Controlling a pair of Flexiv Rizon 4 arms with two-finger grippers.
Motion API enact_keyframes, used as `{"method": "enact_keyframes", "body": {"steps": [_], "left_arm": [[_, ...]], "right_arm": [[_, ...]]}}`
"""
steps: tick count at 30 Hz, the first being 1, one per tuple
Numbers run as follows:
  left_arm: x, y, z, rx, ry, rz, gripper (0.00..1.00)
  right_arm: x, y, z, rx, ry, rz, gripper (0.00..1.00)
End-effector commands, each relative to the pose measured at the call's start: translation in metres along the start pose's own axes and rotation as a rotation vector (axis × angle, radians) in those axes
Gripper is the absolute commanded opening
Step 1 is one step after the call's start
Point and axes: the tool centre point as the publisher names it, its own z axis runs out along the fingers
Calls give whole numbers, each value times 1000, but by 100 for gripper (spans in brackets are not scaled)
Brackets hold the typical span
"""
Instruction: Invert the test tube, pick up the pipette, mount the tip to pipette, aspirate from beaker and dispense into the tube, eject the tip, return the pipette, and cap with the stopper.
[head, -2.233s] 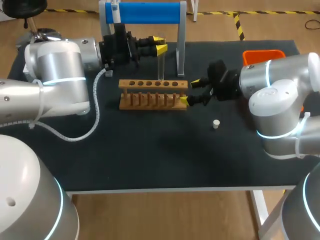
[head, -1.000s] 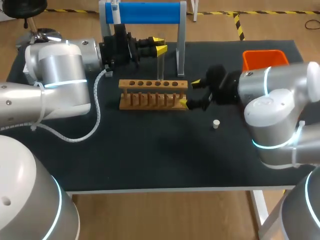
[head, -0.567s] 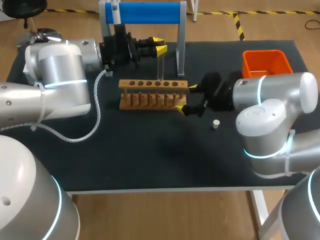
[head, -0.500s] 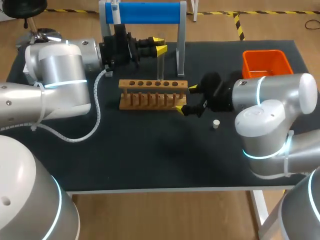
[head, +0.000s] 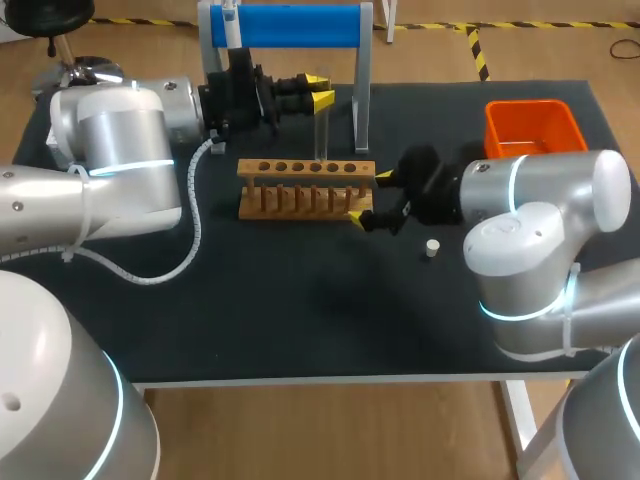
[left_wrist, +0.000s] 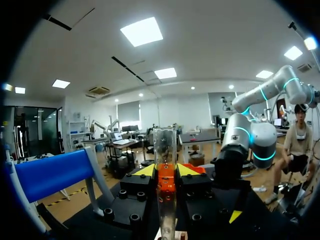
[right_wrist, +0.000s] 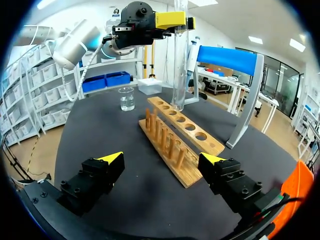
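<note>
Slowly now: the tube goes down into the rack

The left gripper (head: 319, 88) is closed on the tube (head: 322, 130) in its upper part, with one yellow tip on each side. The tube hangs upright, and its round bottom is just above the wooden rack (head: 305, 190), at 12 o'clock from it in the head view.

I judge that the step in hand is to seat the tube in a hole. To do this well, centre the bottom over one hole first. Then lower it straight, without tilt, because glass against the wooden edge could push the rack or slip in the grip.

The right gripper (head: 370, 197) is wide and holds nothing. It is just beside the rack's end, at 3 o'clock, and it could steady the rack. The white stopper (head: 431, 247) lies on the tabletop (head: 300, 300) at 4 o'clock from this gripper, near it but apart.
</note>
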Motion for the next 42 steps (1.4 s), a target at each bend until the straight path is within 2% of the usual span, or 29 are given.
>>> {"method": "enact_keyframes", "body": {"steps": [1, 27, 42], "left_arm": [[-1, 0, 1, -3, 2, -1, 0], [-3, 16, 10, -34, 17, -4, 0], [-3, 25, 6, -41, -5, -26, 0]], "right_arm": [[0, 0, 0, 0, 0, 0, 100], [0, 0, 0, 0, 0, 0, 100], [0, 0, 0, 0, 0, 0, 100]]}}
